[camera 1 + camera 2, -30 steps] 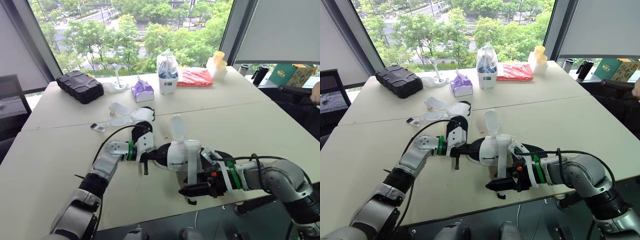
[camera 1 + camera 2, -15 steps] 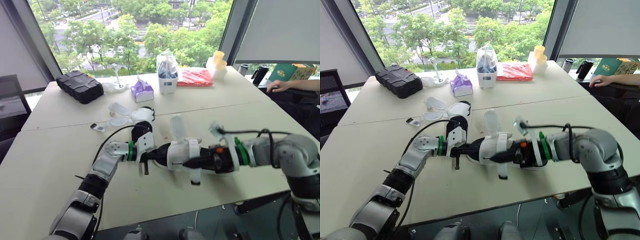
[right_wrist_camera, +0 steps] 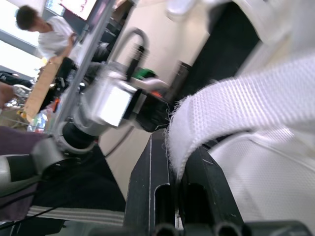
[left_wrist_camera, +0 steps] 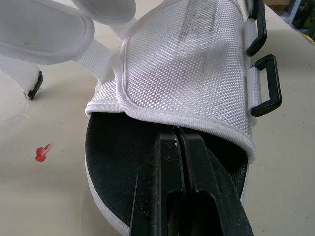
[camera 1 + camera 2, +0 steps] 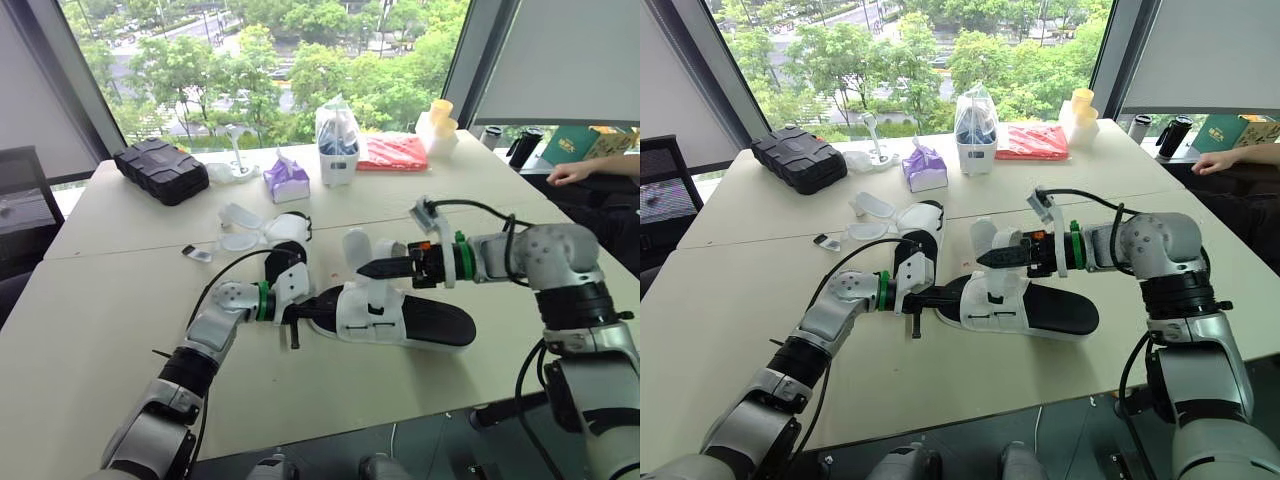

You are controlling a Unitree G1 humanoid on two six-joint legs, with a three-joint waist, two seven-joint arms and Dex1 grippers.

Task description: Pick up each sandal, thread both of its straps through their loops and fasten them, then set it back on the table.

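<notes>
1. Pinching the left end of the sandal (image 5: 400, 318), my left hand (image 4: 178, 132) has its fingers pressed together on the black footbed edge. The sandal lies flat on the table (image 5: 120, 300), front centre.
2. Long axis runs across me: strapped end left, bare sole pointing right.
3. Right hand (image 5: 372, 270), a second ago low by the near table edge, now hangs above the upper, pinching a white strap (image 3: 246, 93). Strap carried over; I judge it not yet threaded.
4. Beyond: second sandal (image 5: 265, 232), straps open.

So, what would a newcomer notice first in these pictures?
The black-soled white sandal at the middle of the near table, with the left hand shut on one end. Just above it the right hand pinches a white strap, held up over the sandal. A second sandal lies open behind.
</notes>
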